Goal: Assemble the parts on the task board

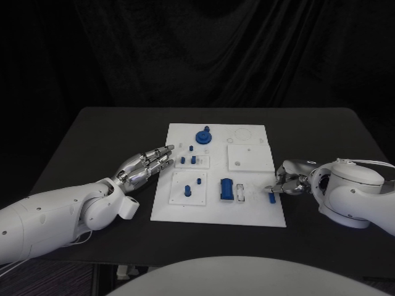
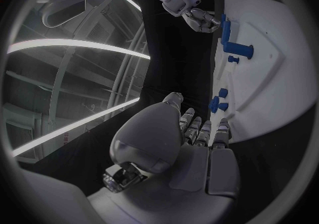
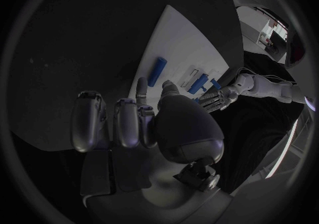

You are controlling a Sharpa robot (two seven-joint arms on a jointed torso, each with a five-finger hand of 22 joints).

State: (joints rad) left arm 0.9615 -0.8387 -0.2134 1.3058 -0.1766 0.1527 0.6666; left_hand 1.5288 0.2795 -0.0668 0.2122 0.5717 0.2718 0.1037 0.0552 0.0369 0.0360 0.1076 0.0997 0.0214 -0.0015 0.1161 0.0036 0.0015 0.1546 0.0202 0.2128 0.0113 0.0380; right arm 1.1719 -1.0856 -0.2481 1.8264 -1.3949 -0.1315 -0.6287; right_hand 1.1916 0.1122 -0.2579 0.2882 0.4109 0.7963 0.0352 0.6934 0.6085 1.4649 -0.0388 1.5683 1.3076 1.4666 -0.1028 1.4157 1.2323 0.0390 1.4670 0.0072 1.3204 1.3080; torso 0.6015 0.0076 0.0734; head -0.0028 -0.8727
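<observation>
We see the white board [image 1: 217,213] on the black tabletop [image 1: 91,142] with blue parts [image 1: 227,189] on it. The left robot hand [image 1: 144,165] is spread flat. The right robot hand [image 1: 286,184] pinches 1 blue part [image 1: 271,197].

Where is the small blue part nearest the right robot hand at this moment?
In the head view, the small blue part sits at the task board's right edge, at the fingertips of the right robot hand, right of the larger blue block.

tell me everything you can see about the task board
The task board is a flat white rectangular plate lying on the black table, between the left hand and the right hand. It carries raised white square panels and small blue parts, including a blue block and a round knob.
</observation>
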